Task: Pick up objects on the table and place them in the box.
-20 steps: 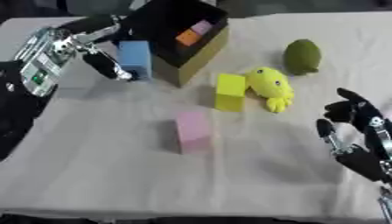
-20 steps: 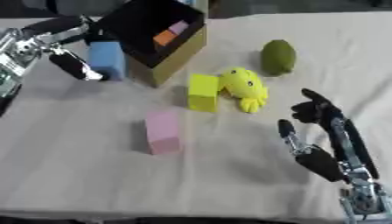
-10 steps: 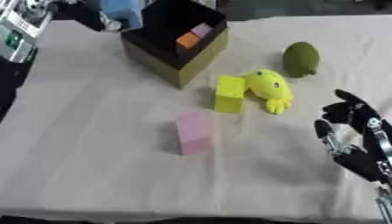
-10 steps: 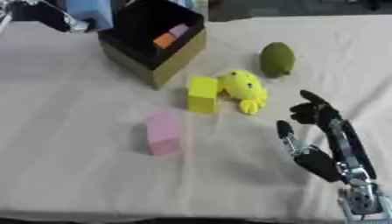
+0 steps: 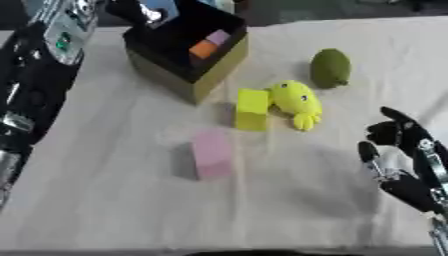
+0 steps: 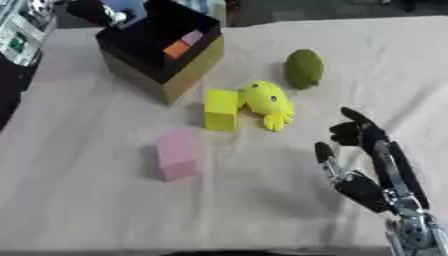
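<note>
My left hand (image 5: 131, 10) is at the top left, its fingers shut on a blue block (image 5: 163, 7) held over the far left corner of the black box (image 5: 214, 70). An orange block (image 5: 203, 49) and a purple block (image 5: 217, 37) lie inside the box. On the cloth lie a yellow block (image 5: 252, 109), a yellow plush toy (image 5: 296, 101) touching it, a green fruit (image 5: 330, 67) and a pink block (image 5: 211, 155). Low on the right, my right hand (image 6: 367, 165) rests open with its fingers up, holding nothing.
The table is covered with a pale cloth (image 5: 105, 190). My left arm (image 5: 35, 75) runs down the left edge beside the box. The table's front edge lies along the bottom of the view.
My left hand has lifted the blue block from beside the box's left wall up and to the right, over the box's far corner. The right hand has stayed put.
</note>
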You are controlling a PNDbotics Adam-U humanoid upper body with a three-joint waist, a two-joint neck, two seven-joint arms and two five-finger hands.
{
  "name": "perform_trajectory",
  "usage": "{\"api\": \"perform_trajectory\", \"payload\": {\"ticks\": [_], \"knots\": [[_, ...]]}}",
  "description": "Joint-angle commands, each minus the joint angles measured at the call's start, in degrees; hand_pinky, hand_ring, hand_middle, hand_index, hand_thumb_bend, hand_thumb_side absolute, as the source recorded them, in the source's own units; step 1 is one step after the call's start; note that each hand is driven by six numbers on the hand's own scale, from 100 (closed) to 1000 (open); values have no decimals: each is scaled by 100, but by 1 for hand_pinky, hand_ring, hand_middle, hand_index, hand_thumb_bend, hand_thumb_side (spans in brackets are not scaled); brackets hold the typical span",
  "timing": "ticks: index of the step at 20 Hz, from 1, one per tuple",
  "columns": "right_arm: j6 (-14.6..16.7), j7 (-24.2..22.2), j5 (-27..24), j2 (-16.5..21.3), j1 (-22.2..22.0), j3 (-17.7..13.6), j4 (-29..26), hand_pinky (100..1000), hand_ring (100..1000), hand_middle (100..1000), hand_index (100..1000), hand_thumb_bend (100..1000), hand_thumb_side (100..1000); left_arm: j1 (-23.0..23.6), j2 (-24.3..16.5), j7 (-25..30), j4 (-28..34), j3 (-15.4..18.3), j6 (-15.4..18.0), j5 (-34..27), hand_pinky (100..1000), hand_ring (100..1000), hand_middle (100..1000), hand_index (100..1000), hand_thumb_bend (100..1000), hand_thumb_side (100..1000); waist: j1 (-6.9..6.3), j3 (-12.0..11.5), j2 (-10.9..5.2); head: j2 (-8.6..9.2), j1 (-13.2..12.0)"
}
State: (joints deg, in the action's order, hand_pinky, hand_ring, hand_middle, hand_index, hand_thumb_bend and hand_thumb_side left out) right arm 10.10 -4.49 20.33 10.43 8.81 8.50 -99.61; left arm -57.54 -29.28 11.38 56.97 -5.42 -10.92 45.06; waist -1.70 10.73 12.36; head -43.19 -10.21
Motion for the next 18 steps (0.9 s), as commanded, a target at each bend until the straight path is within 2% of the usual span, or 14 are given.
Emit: {"api": "perform_trajectory", "payload": {"ticks": [1, 6, 10, 13, 18], "knots": [[20, -22, -52, 62, 40, 4, -53, 714, 687, 670, 927, 313, 537, -211, 62, -325, -429, 197, -150, 288, 606, 655, 654, 769, 587, 356, -6, 16, -136, 91, -12], [20, -17, -57, 59, 45, -4, -52, 714, 687, 670, 927, 314, 537, -191, 92, -826, -956, 285, 11, 264, 648, 719, 742, 828, 709, 463, -13, 23, -126, 119, 16], [18, -8, -52, 59, 55, -16, -54, 714, 687, 670, 927, 314, 538, -31, -59, -1066, -798, 255, 159, -167, 616, 712, 733, 810, 726, 480, -16, -7, -111, 121, 48], [10, 8, -43, 66, 65, -35, -53, 714, 687, 670, 927, 314, 538, 179, -316, -976, -160, 143, 354, -621, 599, 699, 704, 779, 725, 473, -20, -48, -95, 122, 76], [0, 30, -26, 77, 85, -57, -57, 714, 687, 670, 927, 315, 537, 738, -879, -462, 1331, -74, 653, -1438, 593, 675, 665, 763, 689, 439, -33, -114, -78, 124, 128]]}}
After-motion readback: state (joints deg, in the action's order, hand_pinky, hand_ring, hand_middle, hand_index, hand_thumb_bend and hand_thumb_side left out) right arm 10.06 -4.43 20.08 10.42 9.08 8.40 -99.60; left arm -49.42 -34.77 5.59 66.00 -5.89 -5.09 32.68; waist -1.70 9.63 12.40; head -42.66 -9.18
